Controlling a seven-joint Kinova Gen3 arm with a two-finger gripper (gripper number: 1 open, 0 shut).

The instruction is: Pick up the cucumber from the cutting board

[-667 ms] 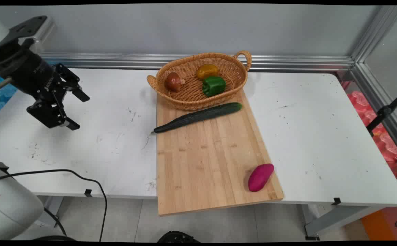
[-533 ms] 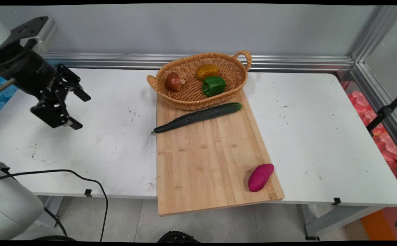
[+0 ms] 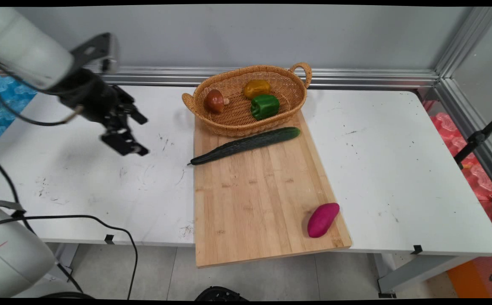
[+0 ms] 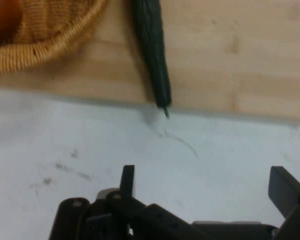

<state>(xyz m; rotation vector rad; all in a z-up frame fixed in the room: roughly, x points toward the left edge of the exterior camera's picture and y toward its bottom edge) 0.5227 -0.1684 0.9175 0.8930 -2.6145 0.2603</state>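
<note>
A purple yam [image 3: 323, 219], seen only in the main view, lies on the board's [image 3: 254, 203] near right. The end effector [image 3: 143, 136] hangs spread and empty over the table [image 3: 80, 178], left of the cucumber [image 3: 246, 145], whose thin tip points near-left from the basket [image 3: 246, 123].

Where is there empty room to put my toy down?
Lots between the cucumber and the purple sweet potato on the wooden board, and on the white table right of it. The basket is crowded.

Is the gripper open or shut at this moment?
Open: the gripper has its two fingers spread wide apart, holding nothing, over the table.
</note>
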